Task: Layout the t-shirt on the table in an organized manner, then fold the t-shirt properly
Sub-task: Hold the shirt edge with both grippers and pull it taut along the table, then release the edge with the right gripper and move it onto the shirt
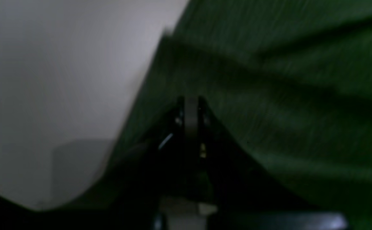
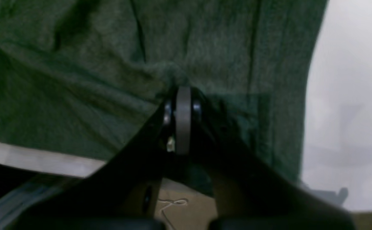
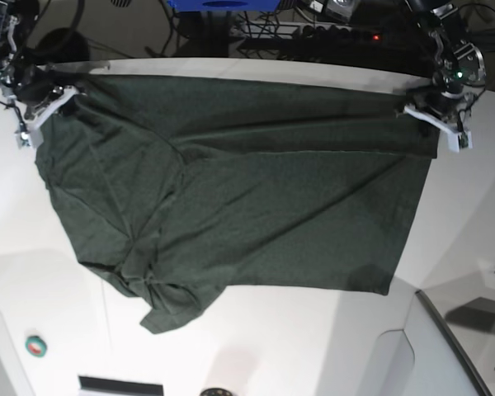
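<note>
**Both corners pinched, shirt stretched between my arms**

My left gripper [image 3: 436, 115] is clamped on one far corner of the t-shirt [image 3: 256, 198], and my right gripper [image 3: 40, 111] is clamped on the other. In each wrist view the jaws are pressed together with green cloth bunched right at the tips, so I judge both grips to be holding fabric.

The shirt lies on the table [image 3: 470, 214], spread wide with its long axis running from one gripper to the other. That far edge, strung between my grippers, looks taut and nearly straight. From that edge, the body of the shirt falls toward the near side. Under my left gripper it lies fairly flat; below my right gripper it is creased, ending in a crumpled knot at the near corner.

So the mess sits on my right arm's side of the shirt, well away from both grippers. I judge the layout unfinished: the next smoothing belongs to the right arm.
</note>
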### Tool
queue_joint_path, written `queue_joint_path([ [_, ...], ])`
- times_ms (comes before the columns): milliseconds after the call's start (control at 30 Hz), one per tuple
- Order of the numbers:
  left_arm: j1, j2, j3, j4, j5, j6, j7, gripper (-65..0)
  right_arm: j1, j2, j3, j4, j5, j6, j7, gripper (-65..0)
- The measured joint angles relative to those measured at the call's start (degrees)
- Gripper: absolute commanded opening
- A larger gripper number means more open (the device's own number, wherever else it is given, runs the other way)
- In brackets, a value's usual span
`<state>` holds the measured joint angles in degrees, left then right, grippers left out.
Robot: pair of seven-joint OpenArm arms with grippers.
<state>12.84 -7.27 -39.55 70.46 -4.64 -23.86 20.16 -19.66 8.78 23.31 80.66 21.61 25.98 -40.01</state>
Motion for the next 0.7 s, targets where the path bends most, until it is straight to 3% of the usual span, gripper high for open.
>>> queue_joint_path([
  [467,4.8,-1.3,-0.5,0.4,-1.0,-0.1,-1.5,-65.0,-4.9,0.4,0.1,4.1,-0.9,0.0,-1.1,-65.0],
  [700,5.6,-0.2,-0.6,10.8,0.3,0.1,3.3,-65.0,-4.7,0.4,-0.1,15.1,-1.1,0.0,-2.0,-65.0],
])
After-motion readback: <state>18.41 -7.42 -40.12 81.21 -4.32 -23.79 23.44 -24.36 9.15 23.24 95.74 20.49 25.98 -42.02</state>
